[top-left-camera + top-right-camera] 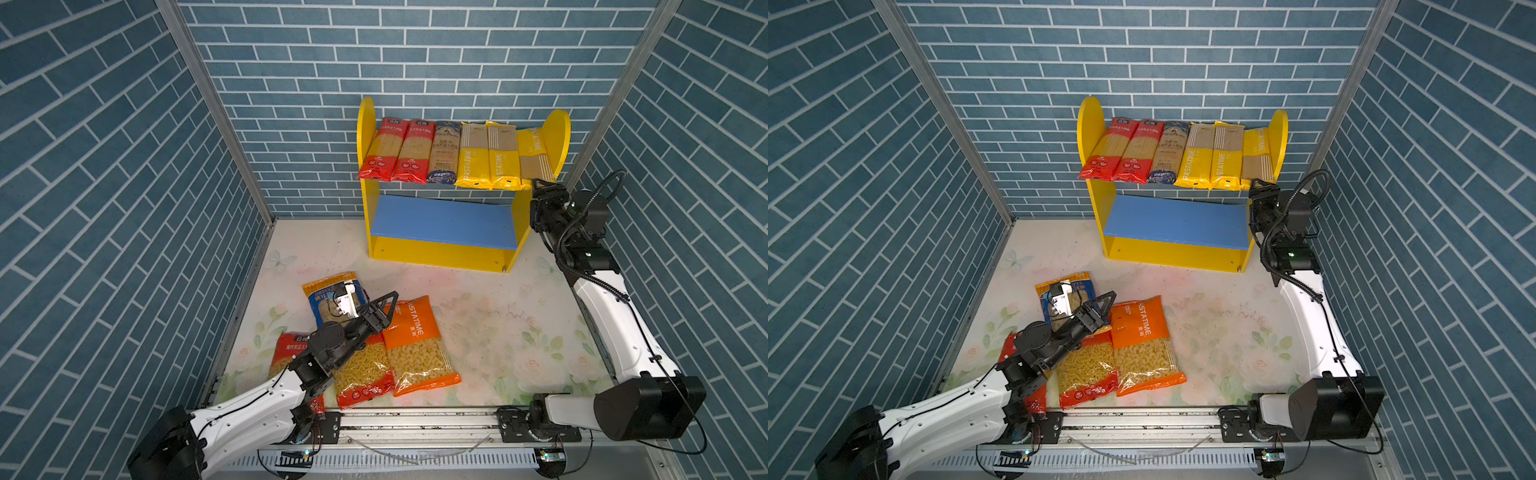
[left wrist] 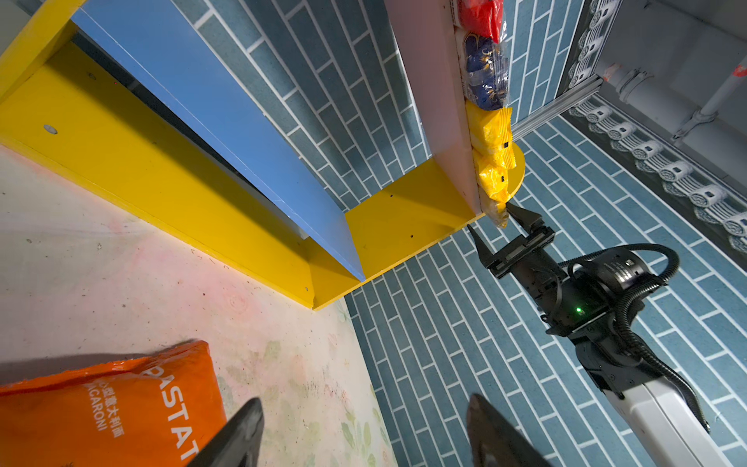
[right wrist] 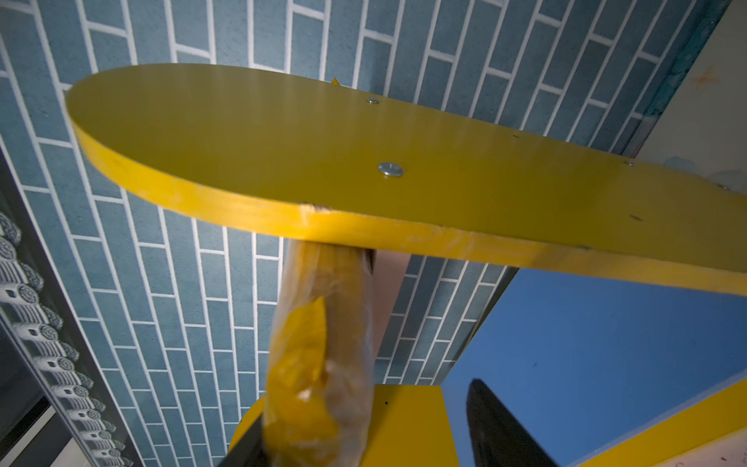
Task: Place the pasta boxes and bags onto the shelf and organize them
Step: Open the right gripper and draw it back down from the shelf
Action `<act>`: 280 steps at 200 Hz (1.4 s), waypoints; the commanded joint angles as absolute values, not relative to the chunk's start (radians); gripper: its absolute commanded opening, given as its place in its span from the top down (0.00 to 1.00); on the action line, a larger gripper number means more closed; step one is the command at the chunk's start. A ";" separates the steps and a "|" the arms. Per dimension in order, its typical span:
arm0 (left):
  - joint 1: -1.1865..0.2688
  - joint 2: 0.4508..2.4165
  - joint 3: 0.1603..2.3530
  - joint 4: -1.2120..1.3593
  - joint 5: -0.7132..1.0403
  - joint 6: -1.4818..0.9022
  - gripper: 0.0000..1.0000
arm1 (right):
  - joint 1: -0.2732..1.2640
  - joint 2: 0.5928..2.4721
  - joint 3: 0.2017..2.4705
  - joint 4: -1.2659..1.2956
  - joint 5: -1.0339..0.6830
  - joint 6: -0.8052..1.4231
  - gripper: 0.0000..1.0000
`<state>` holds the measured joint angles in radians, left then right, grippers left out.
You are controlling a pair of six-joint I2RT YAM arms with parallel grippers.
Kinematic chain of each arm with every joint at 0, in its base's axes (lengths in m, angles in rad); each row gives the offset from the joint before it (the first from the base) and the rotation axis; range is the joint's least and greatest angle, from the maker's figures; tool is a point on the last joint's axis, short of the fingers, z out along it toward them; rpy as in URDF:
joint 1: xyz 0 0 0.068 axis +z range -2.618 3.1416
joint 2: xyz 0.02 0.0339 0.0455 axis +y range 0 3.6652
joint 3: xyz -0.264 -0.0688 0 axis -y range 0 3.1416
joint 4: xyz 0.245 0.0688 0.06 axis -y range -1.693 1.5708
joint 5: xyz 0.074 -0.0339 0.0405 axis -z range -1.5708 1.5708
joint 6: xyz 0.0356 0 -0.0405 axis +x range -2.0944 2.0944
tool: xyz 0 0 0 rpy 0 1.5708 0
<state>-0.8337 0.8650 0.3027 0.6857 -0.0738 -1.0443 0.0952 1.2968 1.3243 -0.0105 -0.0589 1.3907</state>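
Nearest you, your left gripper [image 2: 364, 398] hangs over the table [image 1: 498, 332] with its jaws wide apart, holding nothing. Four short-pasta bags lie flat around it in both top views. An orange PASTATIME bag [image 1: 417, 345] of macaroni is at about 4 o'clock from the gripper. A red bag [image 1: 361, 370] lies just beside that one at 6 o'clock. A second red bag [image 1: 286, 353] at 8 o'clock is mostly hidden under the arm. A blue bag [image 1: 328, 299] with an orange top is at 9 o'clock, partly covered by the wrist.

Farther back, toward 12 o'clock, stands the shelf [image 1: 440, 253], yellow-sided with a blue lower board [image 1: 440, 222]. On its upper board six long spaghetti packs lie side by side: two red packs [image 1: 380, 149], one dark blue pack [image 1: 442, 151], two yellow packs [image 1: 471, 153], and a last yellow pack [image 1: 536, 153]. The last one is turned with its clear end forward, close by the right side panel. Your right gripper [image 2: 491, 220] sits at that pack's front end, at 6 o'clock from it — jaws parted, one finger touching the wrapper, not clamped on it.
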 commanded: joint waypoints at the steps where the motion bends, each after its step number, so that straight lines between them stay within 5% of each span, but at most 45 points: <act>1: -0.845 0.884 0.366 0.636 -0.068 -1.006 0.20 | 0.092 1.207 1.245 -0.058 -0.104 1.348 0.31; 195: -1.104 1.438 0.801 0.487 -0.150 -0.897 0.20 | 0.217 0.691 0.688 -0.134 -0.245 1.286 0.34; 280: -1.114 1.411 0.839 0.137 -0.298 -0.884 0.20 | 0.266 0.637 0.445 -0.263 -0.371 1.154 0.36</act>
